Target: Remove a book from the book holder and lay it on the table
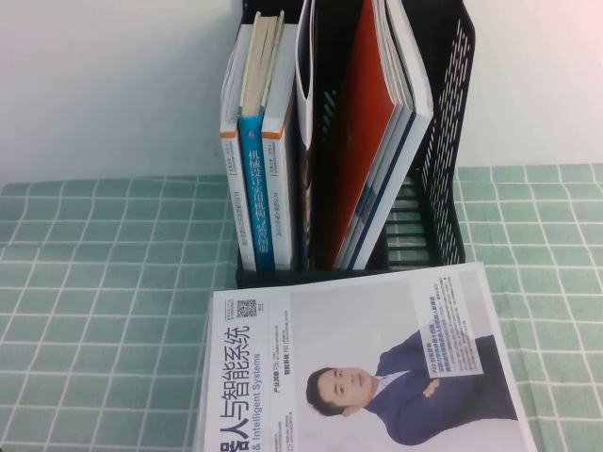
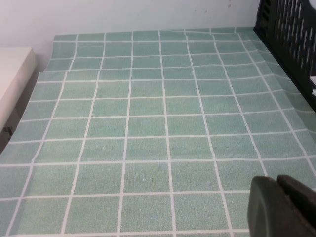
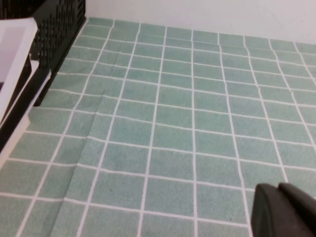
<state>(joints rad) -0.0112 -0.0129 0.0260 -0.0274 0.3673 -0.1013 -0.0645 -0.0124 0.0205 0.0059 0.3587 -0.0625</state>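
Book holder (image 1: 443,141) of black plastic stands upright on the table (image 1: 104,311), its open front facing the robot. Just in front of it a magazine with a man in a navy suit (image 1: 377,367) lies flat on top of a stack, its far edge touching the foot of the rack.

Inside, the left compartment holds three upright books (image 1: 259,141) packed spine-out: one blue spine between two white ones with orange bands. Next to them a thin white magazine (image 1: 305,89) stands with its top edge curled over. The right compartment carries a red-covered magazine (image 1: 367,132) leaning to the right, with several white-edged magazines (image 1: 410,85) stacked behind it against the perforated side wall. Which of these white ones is the book cannot be told, as no cover lettering shows.

Neither gripper appears in the high view. The left gripper (image 2: 284,210) shows only as a dark tip at the edge of its wrist view, above bare cloth, well apart from the rack's slotted wall. The right gripper (image 3: 284,212) shows likewise, over cloth on the rack's other side. Both are closed.

The pale green cloth with thin white grid lines wrinkles slightly near the rack, and a plain white wall (image 1: 104,85) rises behind it.
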